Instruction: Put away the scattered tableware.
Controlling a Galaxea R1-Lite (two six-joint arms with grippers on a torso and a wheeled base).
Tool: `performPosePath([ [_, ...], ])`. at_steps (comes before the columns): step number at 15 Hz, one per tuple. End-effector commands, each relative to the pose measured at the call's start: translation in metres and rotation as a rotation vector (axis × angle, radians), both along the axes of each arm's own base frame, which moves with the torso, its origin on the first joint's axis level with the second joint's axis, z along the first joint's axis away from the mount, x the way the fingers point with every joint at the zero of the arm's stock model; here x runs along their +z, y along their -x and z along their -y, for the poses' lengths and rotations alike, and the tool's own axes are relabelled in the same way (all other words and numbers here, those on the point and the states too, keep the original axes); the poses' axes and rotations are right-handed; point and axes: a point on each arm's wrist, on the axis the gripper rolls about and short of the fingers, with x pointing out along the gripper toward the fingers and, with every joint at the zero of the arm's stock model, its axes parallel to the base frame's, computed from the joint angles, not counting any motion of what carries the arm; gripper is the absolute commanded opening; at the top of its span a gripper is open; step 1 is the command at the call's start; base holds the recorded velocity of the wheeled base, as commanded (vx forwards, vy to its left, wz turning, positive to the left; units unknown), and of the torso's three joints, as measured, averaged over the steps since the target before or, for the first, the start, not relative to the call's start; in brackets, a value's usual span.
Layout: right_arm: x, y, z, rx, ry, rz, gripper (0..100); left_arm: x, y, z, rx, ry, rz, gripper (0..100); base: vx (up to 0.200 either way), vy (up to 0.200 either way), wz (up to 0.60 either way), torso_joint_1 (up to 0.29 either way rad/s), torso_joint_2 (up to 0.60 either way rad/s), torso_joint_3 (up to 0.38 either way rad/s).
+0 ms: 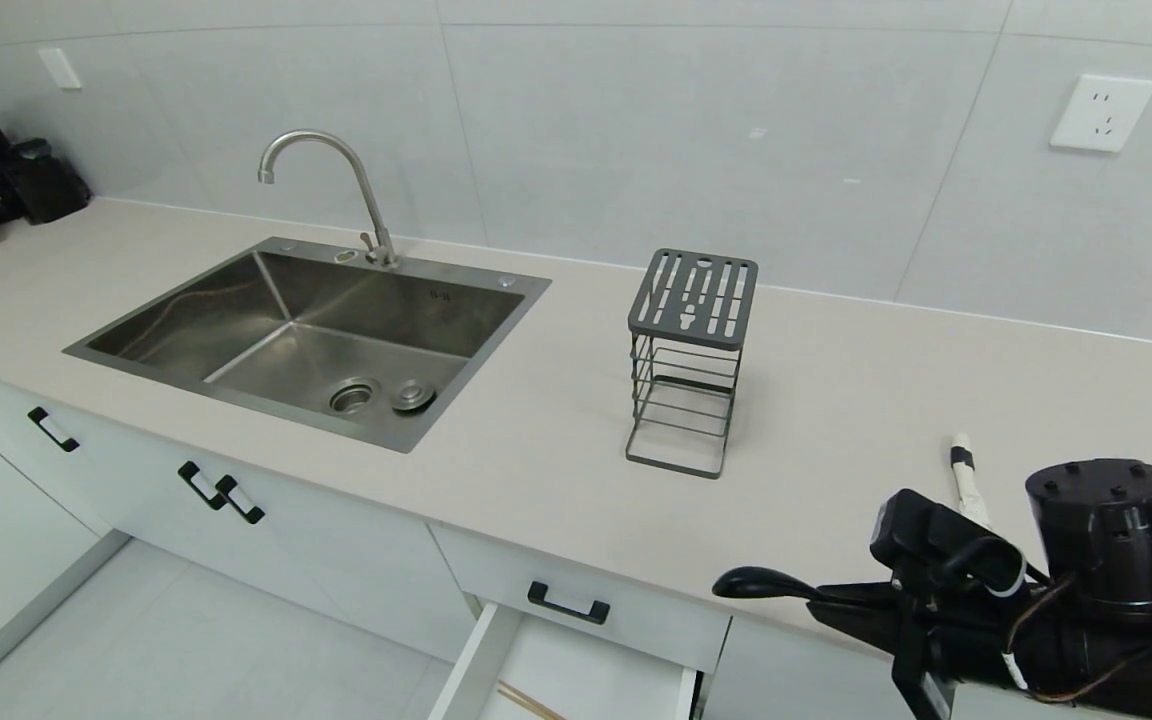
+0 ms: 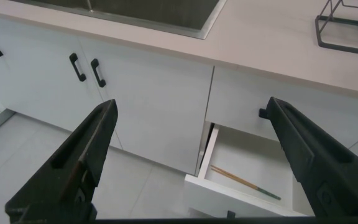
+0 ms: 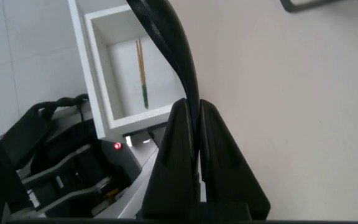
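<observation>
While aloft, spoon [image 1: 761,583] in right jaws

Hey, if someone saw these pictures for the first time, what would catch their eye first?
First, the right hand, shut on a long black utensil near the front edge of the counter. Next, the open drawer below it, with a pair of chopsticks lying inside. Then the dark wire rack standing on the counter, right of the sink.
</observation>
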Motion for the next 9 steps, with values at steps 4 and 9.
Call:
performPosePath([
  [4, 0.017, -0.001, -0.038, 0.074, -0.072, 0.02, 0, 0.0, 0.0, 0.0, 0.001, 0.001, 0.0, 100, 0.0, 0.0, 0.0, 0.0, 0.0, 0.0],
  [9, 0.027, -0.002, -0.077, 0.05, -0.148, -0.008, 0, 0.0, 0.0, 0.0, 0.001, -0.001, 0.001, 100, 0.0, 0.0, 0.0, 0.0, 0.0, 0.0],
])
